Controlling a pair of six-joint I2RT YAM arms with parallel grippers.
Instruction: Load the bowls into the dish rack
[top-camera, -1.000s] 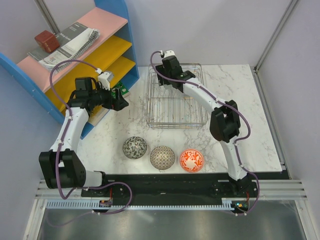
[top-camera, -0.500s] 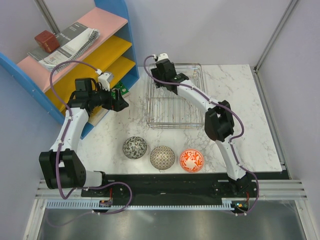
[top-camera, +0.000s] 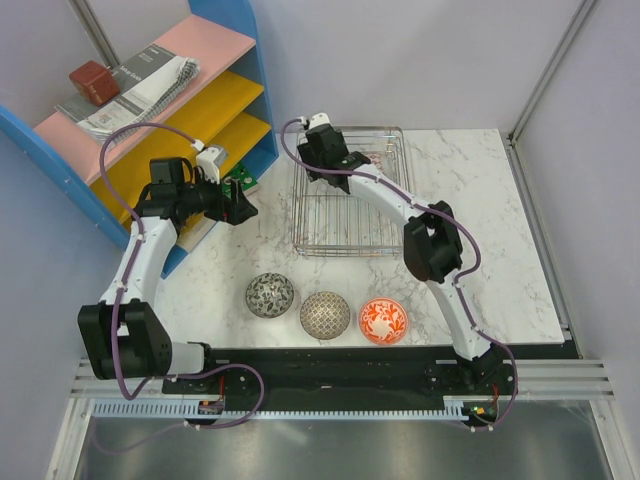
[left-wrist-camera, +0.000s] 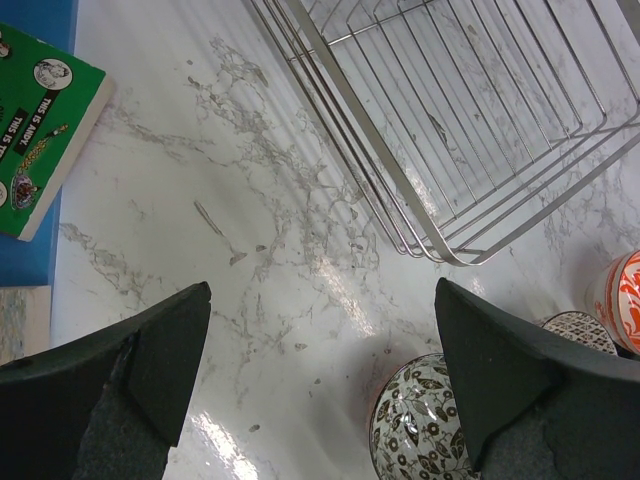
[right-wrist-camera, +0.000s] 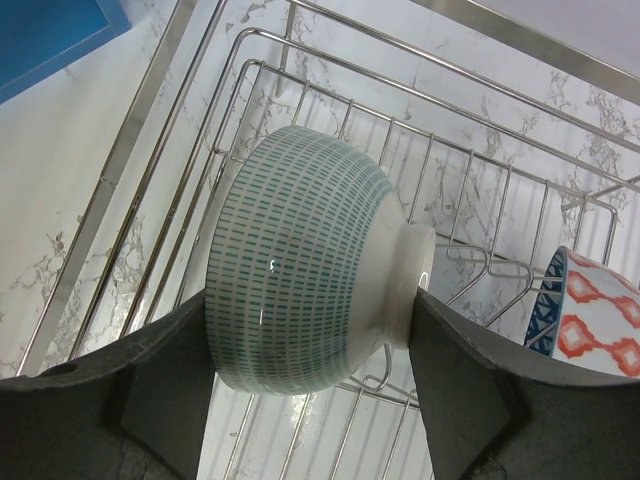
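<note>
Desk (top-camera: 480, 200): white marble top, carries everything below.

Shelf (top-camera: 200, 45): blue frame with pink and yellow boards, at the far left corner, partly off the desk.

Dish rack (top-camera: 350, 250): silver wire basket at the far middle of the desk, its long sides running away from me. Prongs show inside at the far end.

My right hand (right-wrist-camera: 310, 370): reached out over the rack's far left corner. The fingers are spread wide and pressed on the pale green bowl (right-wrist-camera: 300, 290), one against its wall near the rim, the other at its foot. The bowl is held on its side, foot pointing right, above the rack wires. I cannot tell whether it touches them.

My left hand (left-wrist-camera: 320, 330): fully spread and holding nothing, hanging over bare marble between the shelf and the rack's left side.

Blue-and-orange patterned bowl (right-wrist-camera: 590, 315): already in the rack near the prongs, just right of the held bowl and apart from it.

Row of three along the near edge, rims up: dark grey patterned bowl (top-camera: 270, 295), beige-grey patterned bowl (top-camera: 325, 315) and red-orange floral bowl (top-camera: 383, 321). All are well clear of the rack.

Green book (left-wrist-camera: 40, 140): flat at the shelf's foot.
</note>
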